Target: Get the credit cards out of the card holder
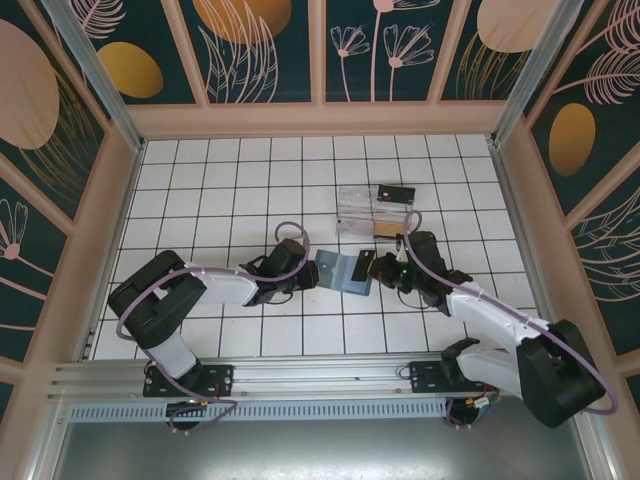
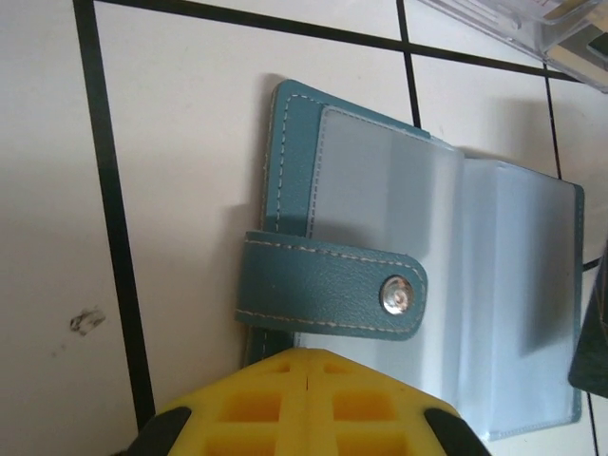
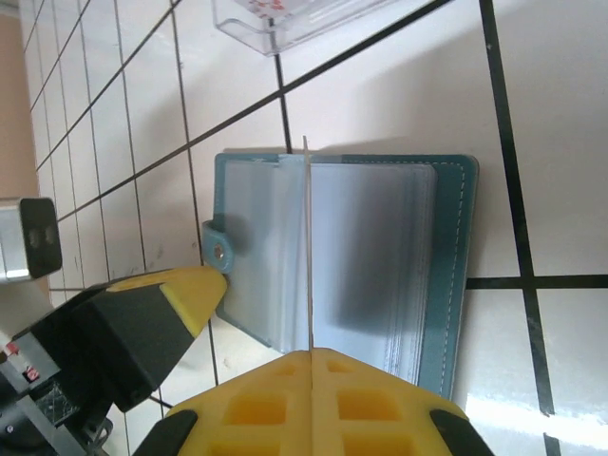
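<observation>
Card holder lies open mid-table, long axis left-right between both claws: left gripper clenched at its strap edge, right gripper pinching a black card above the right page, likely better placed.

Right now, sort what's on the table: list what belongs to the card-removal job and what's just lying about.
Job: card holder, black cards, left fingers, right fingers.
Lying about: clear plastic box.

White tiled floor, floral walls
</observation>
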You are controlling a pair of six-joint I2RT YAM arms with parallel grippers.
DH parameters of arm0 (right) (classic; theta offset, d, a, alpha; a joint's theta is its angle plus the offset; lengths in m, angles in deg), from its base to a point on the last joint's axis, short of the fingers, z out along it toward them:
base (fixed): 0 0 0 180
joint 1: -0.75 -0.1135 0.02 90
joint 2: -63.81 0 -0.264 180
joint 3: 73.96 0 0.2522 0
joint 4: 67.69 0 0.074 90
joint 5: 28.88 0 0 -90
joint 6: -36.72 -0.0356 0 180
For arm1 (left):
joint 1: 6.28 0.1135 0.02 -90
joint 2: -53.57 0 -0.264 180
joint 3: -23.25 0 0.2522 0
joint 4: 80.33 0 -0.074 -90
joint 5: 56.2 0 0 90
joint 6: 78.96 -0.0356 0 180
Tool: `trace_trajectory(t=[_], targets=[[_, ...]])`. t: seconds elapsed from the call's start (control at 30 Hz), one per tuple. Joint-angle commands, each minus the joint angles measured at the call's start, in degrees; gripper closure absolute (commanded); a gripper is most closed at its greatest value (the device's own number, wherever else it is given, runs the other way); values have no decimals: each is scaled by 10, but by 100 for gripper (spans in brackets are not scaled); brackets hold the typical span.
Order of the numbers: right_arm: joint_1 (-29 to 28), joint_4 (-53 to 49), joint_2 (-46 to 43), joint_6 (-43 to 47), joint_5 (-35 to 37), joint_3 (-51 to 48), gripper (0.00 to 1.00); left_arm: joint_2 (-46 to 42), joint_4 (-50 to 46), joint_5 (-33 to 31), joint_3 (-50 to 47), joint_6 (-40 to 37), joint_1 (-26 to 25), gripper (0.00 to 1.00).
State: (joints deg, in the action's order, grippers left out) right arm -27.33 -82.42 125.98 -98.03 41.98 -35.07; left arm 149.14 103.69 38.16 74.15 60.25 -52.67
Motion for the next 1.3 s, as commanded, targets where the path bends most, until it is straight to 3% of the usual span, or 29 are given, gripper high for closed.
trace_trajectory(t=[0.0,0.1,0.2,0.23,0.37,0.6,0.9,1.27], targets=[[2,-66,-26,56,19,39,100,-52,-16,17,-1,-1,2,80],[-4,-109,-28,98,38,84,100,-104,-14,15,-2,-11,2,55],[-19,-154,-14,153,59,144,100,-159,-19,-14,-14,-19,2,38],[-28,-169,-8,173,77,164,100,-177,-19,-28,-21,-20,2,36],[-84,-216,24,287,191,248,100,-256,-13,-74,-61,-26,2,3],[-108,-242,84,538,309,330,100,-359,-12,-102,-125,-47,2,2],[-100,-197,149,905,453,344,100,-500,-27,-131,-203,-62,2,1],[-36,-177,205,1081,440,375,100,-609,-48,-158,-256,-69,2,1]])
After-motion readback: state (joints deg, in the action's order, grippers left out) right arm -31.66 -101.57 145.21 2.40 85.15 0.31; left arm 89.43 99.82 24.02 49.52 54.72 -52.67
